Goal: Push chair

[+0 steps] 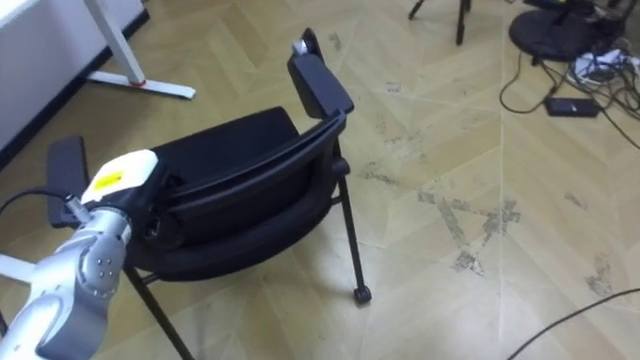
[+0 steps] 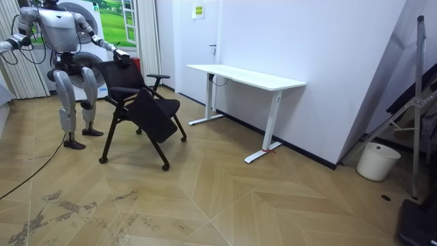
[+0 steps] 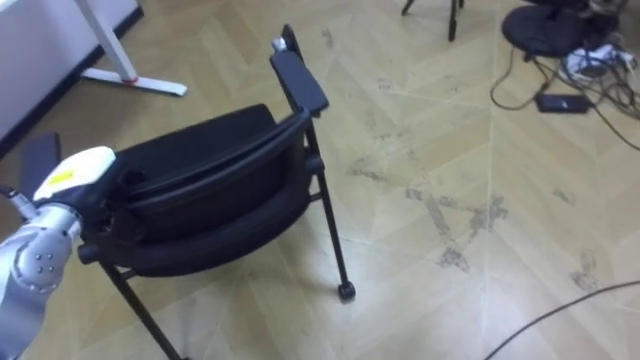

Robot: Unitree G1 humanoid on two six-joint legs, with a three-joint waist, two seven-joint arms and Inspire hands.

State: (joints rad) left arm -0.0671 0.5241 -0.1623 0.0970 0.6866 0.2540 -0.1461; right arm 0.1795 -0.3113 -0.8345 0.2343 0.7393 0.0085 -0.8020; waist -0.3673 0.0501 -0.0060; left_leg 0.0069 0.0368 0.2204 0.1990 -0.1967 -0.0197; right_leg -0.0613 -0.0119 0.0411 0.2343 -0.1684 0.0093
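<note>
A black chair point(image 1: 240, 175) with padded armrests point(image 1: 320, 85) and thin legs on castors stands on the wood floor right in front of me. My left hand point(image 1: 118, 176) comes in from the lower left and rests on the top edge of the backrest point(image 3: 215, 165); its fingers go down behind the rim and are hidden. In the room view I stand upright behind the chair point(image 2: 143, 102), left hand point(image 2: 120, 55) at its back. My right arm point(image 2: 10, 45) stretches out to the room view's left edge.
A white desk point(image 2: 246, 76) stands against the wall beyond the chair; its foot point(image 1: 140, 82) lies left of the chair. A black round base point(image 1: 560, 35) and cables point(image 1: 575, 105) lie far right. A white bin point(image 2: 377, 160) sits by the wall.
</note>
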